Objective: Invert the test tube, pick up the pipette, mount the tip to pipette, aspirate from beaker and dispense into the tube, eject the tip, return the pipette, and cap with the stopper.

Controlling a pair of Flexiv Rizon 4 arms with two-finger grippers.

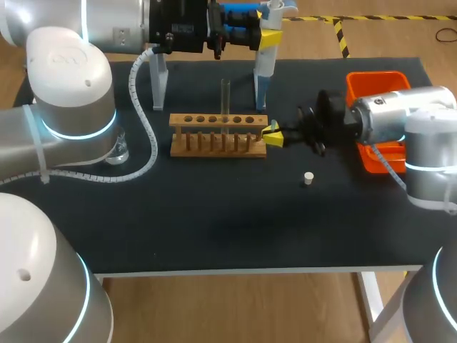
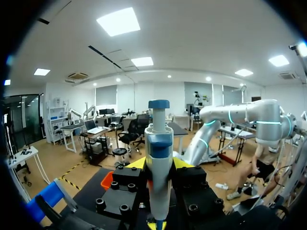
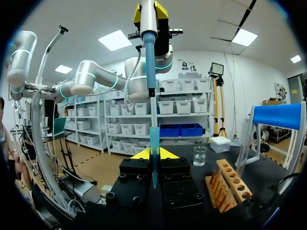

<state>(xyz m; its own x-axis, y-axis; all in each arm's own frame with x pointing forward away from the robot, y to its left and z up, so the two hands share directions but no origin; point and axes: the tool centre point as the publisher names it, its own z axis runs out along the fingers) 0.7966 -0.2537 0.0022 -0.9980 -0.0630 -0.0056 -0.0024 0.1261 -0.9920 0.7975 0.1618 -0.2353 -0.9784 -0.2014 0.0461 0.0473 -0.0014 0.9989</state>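
A: Mounting the tip, I'm judging. The pipette (image 1: 263,68) is hanging upright near the right end of the rack (image 1: 218,133). The left gripper (image 2: 159,164) is clamping its body from both sides.
B: Where's the tip sitting?
A: The blue tip (image 3: 153,143) is being pinched in the right gripper (image 1: 273,134), open end facing the pipette's shaft, probably for pushing on. Can't tell if it's seated.
B: What else is showing?
A: The test tube (image 1: 225,100) is standing in the rack. The stopper (image 1: 308,179) is lying loose on the table (image 1: 214,229). The beaker (image 3: 199,155) is sitting past the rack's other end.
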